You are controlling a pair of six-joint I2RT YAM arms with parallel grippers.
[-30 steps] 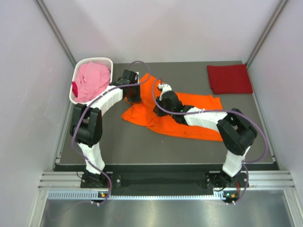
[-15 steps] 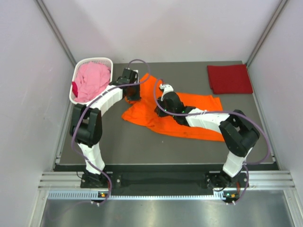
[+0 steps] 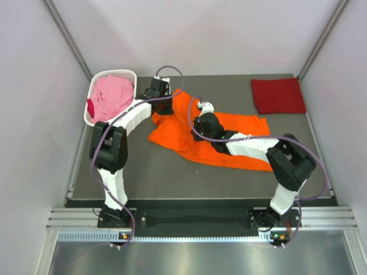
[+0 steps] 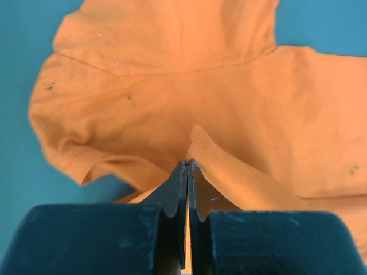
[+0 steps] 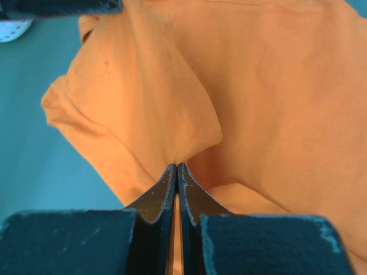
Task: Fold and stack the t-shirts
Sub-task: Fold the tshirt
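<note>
Farther back now, the left claw [image 4: 187,166] pinches the orange t-shirt [image 3: 172,134], as does the right claw [image 5: 177,167].

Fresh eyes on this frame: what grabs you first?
The bright orange t-shirt sprawled mid-table, with the left gripper and right gripper each pinched shut on a fold of it. Next, the folded dark red t-shirt at the far right corner, and the pink t-shirt heaped in the white lattice basket at far left.

Bare table [image 3: 172,177] nearside of the orange shirt [image 3: 175,136]; hemmed far left by basket [image 3: 114,73], far right by red shirt [image 3: 278,95].
</note>
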